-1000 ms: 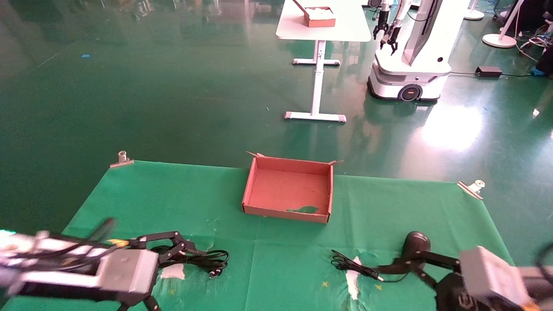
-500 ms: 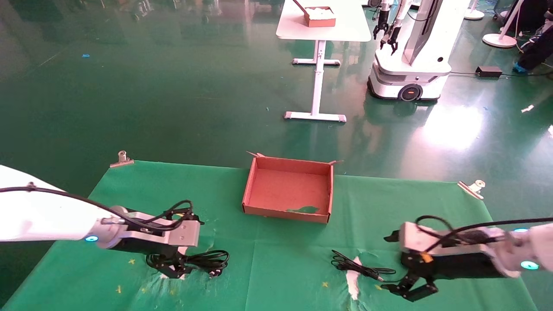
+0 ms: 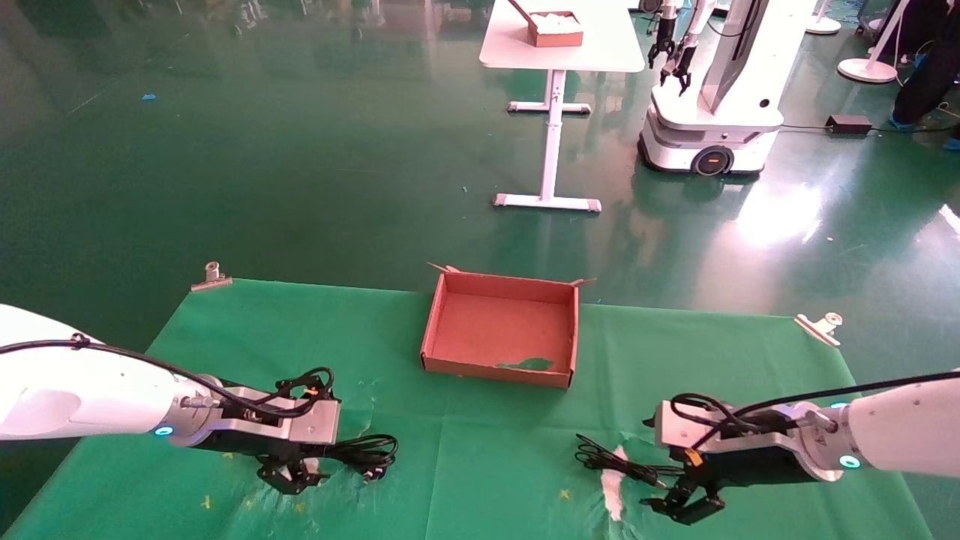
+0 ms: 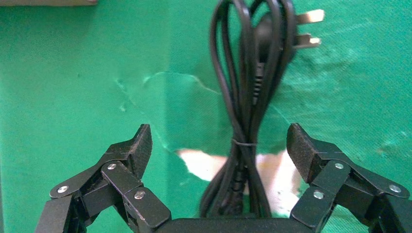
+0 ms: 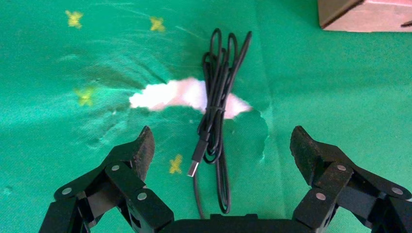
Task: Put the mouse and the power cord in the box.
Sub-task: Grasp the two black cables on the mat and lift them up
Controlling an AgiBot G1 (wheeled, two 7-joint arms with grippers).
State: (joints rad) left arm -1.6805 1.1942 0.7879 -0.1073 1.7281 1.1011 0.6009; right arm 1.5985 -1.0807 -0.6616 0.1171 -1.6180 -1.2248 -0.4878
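The mouse body cannot be made out; only its thin bundled cable [image 5: 214, 104], ending in a USB plug, shows at lower right of the head view, lying over a white tear in the green cloth [image 3: 480, 465]. The right gripper [image 3: 686, 504] hovers there, fingers spread wide. At lower left, the left gripper [image 3: 291, 476], also spread open, straddles the power cord [image 4: 245, 92], thick black loops with a pronged plug. The box [image 3: 442, 315] sits centre, reddish-brown and empty.
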